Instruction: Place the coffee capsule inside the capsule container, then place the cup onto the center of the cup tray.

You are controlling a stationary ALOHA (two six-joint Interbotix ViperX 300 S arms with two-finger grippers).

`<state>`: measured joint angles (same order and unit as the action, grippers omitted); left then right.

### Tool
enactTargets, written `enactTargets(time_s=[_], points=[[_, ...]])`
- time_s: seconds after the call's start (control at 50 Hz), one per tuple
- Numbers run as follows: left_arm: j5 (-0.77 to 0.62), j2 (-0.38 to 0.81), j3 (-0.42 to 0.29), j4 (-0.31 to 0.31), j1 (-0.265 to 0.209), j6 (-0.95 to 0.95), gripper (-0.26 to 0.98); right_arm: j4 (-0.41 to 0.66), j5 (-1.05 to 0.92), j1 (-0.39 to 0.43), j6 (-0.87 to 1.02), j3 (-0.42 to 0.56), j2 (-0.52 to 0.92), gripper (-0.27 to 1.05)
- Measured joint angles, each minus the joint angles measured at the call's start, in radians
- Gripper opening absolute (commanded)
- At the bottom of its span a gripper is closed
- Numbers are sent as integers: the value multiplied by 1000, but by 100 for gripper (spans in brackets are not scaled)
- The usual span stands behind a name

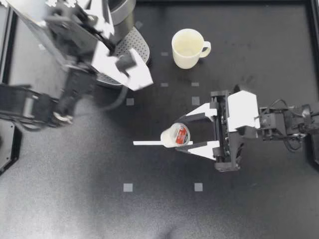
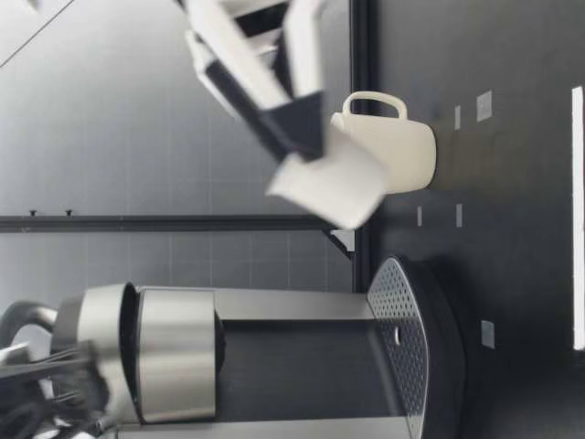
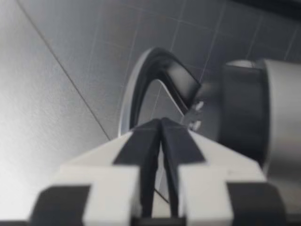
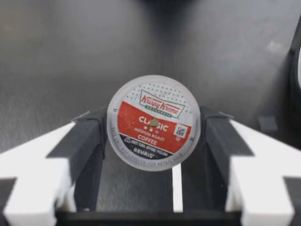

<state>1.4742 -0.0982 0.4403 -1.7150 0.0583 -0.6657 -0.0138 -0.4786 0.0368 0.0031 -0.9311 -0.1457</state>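
The right gripper (image 1: pixel 180 135) reaches in from my right over the middle of the table (image 1: pixel 75 199) and is clamped on the coffee capsule (image 1: pixel 174 135). In the right wrist view both black pads (image 4: pixel 87 136) bear on the capsule's rim from opposite sides, and the foil lid squarely faces that camera. The capsule is held on its side above a thin white strip (image 1: pixel 147 143) that lies flat on the table and runs out ahead of the fingertips. The capsule is held clear of the table. The left gripper (image 1: pixel 107 40) is raised high beside the coffee machine (image 1: pixel 122 12) at the far left of the table. In the left wrist view its fingers are clenched on themselves, with only a hairline gap between the dark pads. Their tips point at the machine's silver handle arch (image 3: pixel 141 80), and the machine's rounded head is just beside that arch. Whether the tips touch the arch cannot be told. The cup (image 1: pixel 187 47) stands upright on the bare table, its pale inside open to the top camera and its handle turned toward my right. It stands near the machine's perforated cup tray (image 1: pixel 133 45), part of which lies under the left arm. The low view shows the cup's base flat on the table, apart from the tray's edge. The capsule is well apart from both cup and machine, nearer the table's middle. Small pale square markers (image 1: pixel 128 187) dot the table surface.
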Motion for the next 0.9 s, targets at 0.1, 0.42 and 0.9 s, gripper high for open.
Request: enactTargets(time_s=[0.1,0.42,0.9], points=[[-23,-38,5,0,-8,-58,15,0,-15,2,5,0,-14,51],[-265,-204,43,107,-72,-373,15,-2,-28,0,46,51,-40,51],[-687,-502,230,201,-351,-661,15,-3,-46,0,40,95,-75,51]])
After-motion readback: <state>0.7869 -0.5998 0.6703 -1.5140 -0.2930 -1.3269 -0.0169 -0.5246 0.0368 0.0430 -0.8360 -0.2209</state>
